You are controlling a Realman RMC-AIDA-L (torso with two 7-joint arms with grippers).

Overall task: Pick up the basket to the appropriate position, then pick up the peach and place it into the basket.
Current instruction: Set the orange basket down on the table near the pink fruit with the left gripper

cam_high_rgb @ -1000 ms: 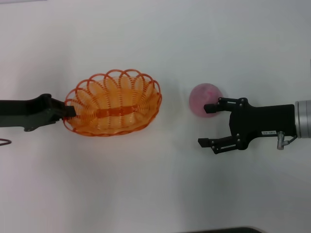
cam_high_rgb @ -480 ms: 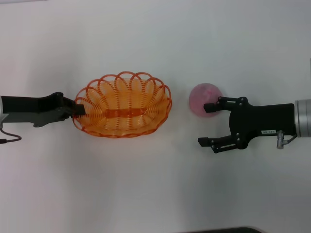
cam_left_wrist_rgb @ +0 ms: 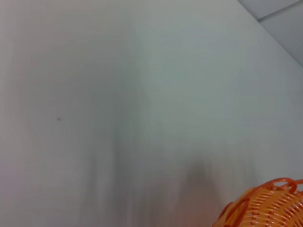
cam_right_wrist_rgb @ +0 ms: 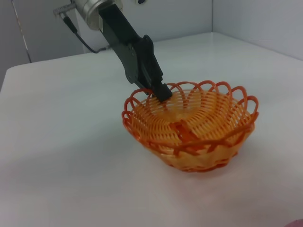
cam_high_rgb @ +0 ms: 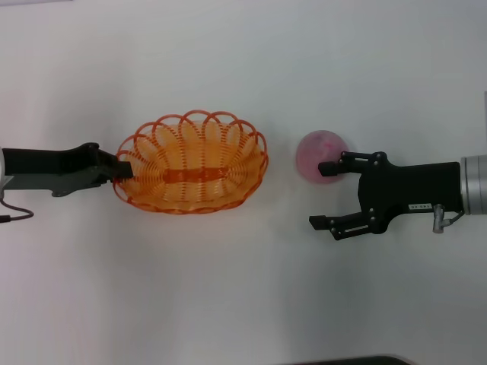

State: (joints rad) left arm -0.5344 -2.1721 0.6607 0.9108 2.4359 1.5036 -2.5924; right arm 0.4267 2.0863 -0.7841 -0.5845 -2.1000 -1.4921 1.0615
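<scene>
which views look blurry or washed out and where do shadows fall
Left wrist view: streaky smear over the white table, only the basket edge shows at a corner. Head view: even light, faint shadows, peach soft-edged beside the right gripper. Right wrist view: soft shadow under the basket, left gripper on its rim.

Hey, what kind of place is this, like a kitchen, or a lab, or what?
Probably a robot test bench or lab rather than a kitchen. A bare white table holds only an orange wire basket and a pink peach, with plain pale walls behind. The left gripper grips the basket's rim; the right gripper waits open beside the peach.
</scene>
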